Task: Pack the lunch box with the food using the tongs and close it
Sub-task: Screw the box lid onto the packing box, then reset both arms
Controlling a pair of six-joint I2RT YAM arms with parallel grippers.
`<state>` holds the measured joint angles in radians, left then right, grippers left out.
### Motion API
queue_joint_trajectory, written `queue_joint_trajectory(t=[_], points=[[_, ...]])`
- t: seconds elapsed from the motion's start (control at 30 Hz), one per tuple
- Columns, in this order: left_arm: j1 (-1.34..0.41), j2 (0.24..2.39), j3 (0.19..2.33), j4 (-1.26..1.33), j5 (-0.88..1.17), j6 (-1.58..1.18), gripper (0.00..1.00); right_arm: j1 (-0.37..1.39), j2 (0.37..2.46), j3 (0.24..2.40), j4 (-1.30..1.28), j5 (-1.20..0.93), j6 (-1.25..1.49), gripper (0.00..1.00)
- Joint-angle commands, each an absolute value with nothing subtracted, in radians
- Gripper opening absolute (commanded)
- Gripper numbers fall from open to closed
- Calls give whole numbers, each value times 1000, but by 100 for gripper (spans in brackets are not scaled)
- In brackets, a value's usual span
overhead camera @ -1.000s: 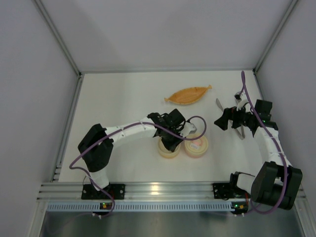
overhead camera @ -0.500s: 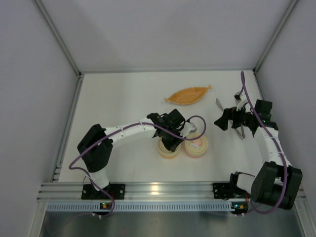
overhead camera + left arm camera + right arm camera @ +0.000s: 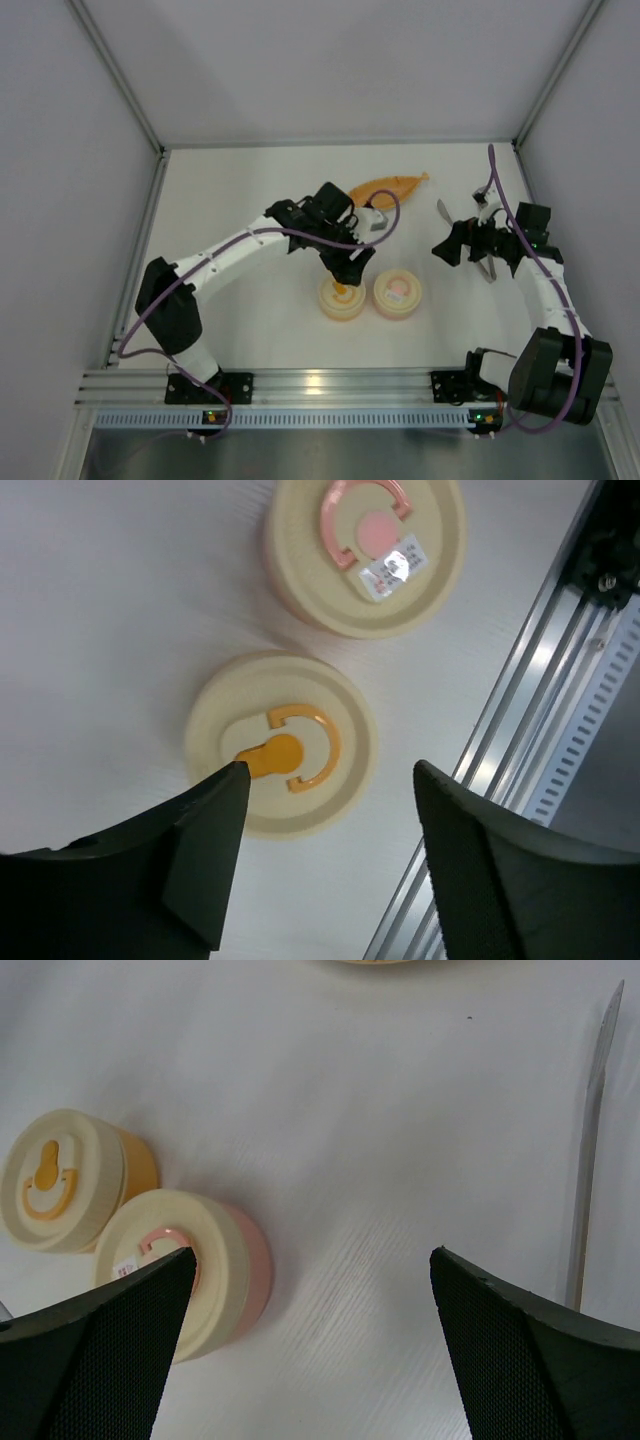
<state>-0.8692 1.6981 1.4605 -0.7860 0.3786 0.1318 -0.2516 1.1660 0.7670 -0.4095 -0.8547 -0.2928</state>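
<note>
Left jaws: parted about three-quarters of the way and still opening, gripping nothing; left gripper (image 3: 332, 775) poised above the orange container, with no contact discernible
Right jaws: spread wide, nothing between them but bare table; right gripper (image 3: 312, 1260) held clear of the surface
Beneath the left jaws: orange container (image 3: 345, 735), round, cream lid in place, orange loop handle and tab facing up; tab partly overlapped by one dark finger (image 3: 205, 850) in the left wrist view
Beyond the left jaws: pink container (image 3: 365, 550), same round form, cream lid on, pink loop handle and a small sticker on top; just beside the orange one, contact between the two not discernible
Contents of both containers: hidden under the lids
Outside the right jaws, right-hand side: tongs (image 3: 592, 1110), slim and silver, lying flat on the table, untouched, just past the right-hand finger; only part of their length visible in the right wrist view
Outside the right jaws, left-hand side: both containers side by side, well apart from the tongs
Behind the left arm: leaf-shaped dish (image 3: 400, 184), orange, near end covered by the arm in the top view
Support: white table (image 3: 240, 200); aluminium rail (image 3: 540, 680) along its near edge, close to the orange container
</note>
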Motion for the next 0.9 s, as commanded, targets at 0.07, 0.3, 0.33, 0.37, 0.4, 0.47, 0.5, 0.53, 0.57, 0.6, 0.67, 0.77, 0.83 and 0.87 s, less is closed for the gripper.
queue_joint_trajectory(t=[0.07,0.3,0.33,0.37,0.4,0.47,0.5,0.53,0.57,0.6,0.67,0.77,0.83,0.87], points=[[-591,1595,1502,-796,520,22,96,-241,1155,831,-433,-893,-331,99],[-331,1560,1441,-755,549,-46,98,-210,1178,871,-456,-825,-341,99],[-313,1546,1427,-746,519,-43,98,-207,1186,879,-460,-813,-339,99],[-302,1539,1410,-732,503,-46,98,-206,1206,890,-474,-804,-336,99],[-290,1534,1379,-723,486,-48,98,-204,1215,909,-477,-778,-331,99],[-244,1525,1345,-693,446,-52,98,-203,1247,937,-480,-753,-311,99],[-224,1522,1313,-686,449,-45,98,-202,1258,945,-479,-730,-307,99],[-194,1520,1298,-684,446,-35,98,-201,1265,953,-480,-718,-295,99],[-178,1519,1281,-672,422,-20,98,-201,1282,962,-479,-704,-288,99],[-167,1519,1261,-663,410,-11,98,-201,1290,965,-473,-675,-282,99],[-138,1506,1203,-637,385,34,98,-199,1307,966,-462,-649,-276,99],[-123,1471,1120,-600,330,48,98,-196,1321,960,-440,-611,-267,99],[-121,1451,1080,-595,318,60,98,-189,1325,957,-439,-600,-267,99],[-121,1447,1072,-594,311,64,98,-186,1328,951,-440,-594,-268,99]])
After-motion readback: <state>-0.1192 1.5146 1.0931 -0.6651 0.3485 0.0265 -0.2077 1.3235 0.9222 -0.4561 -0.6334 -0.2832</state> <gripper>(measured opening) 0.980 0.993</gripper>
